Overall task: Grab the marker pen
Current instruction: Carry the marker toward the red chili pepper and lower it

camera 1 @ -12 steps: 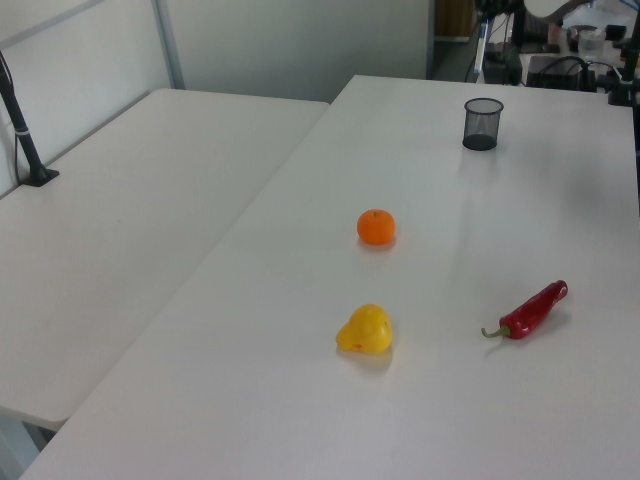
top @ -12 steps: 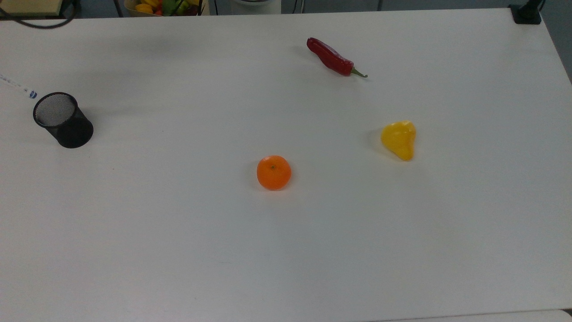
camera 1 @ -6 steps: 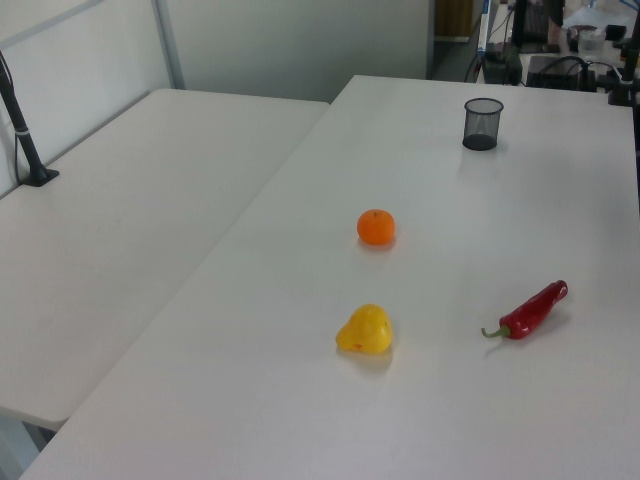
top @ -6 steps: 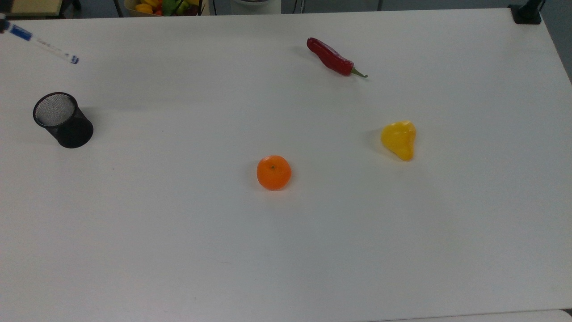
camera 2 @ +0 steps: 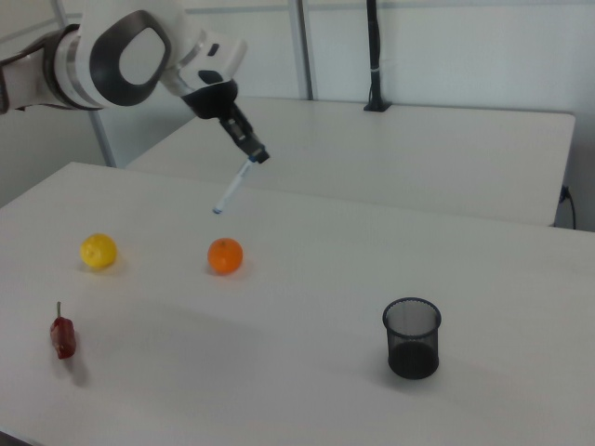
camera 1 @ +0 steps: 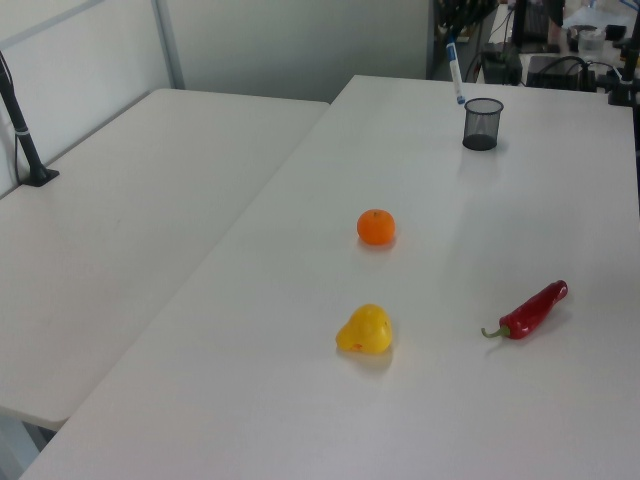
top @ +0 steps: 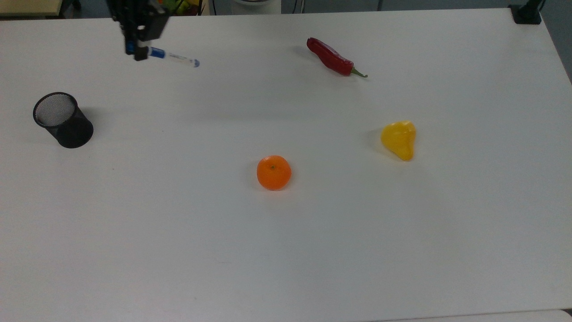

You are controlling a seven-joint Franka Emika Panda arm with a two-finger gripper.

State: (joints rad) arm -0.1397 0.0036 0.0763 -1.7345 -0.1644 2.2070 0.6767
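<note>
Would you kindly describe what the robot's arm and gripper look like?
In the right view, the arm is white and rounded, with a large dark grey circular cap on one joint and a grey band toward the right view's left. The gripper is black, slim and blocky. In the top view the gripper shows as a dark block.

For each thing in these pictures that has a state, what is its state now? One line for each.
Marker: held by one end, tilted, in the air above the table.
Gripper: jaws shut on the marker.
Cup: upright, empty.
Chili: lying on the table.
Orange: resting, stem up.
</note>
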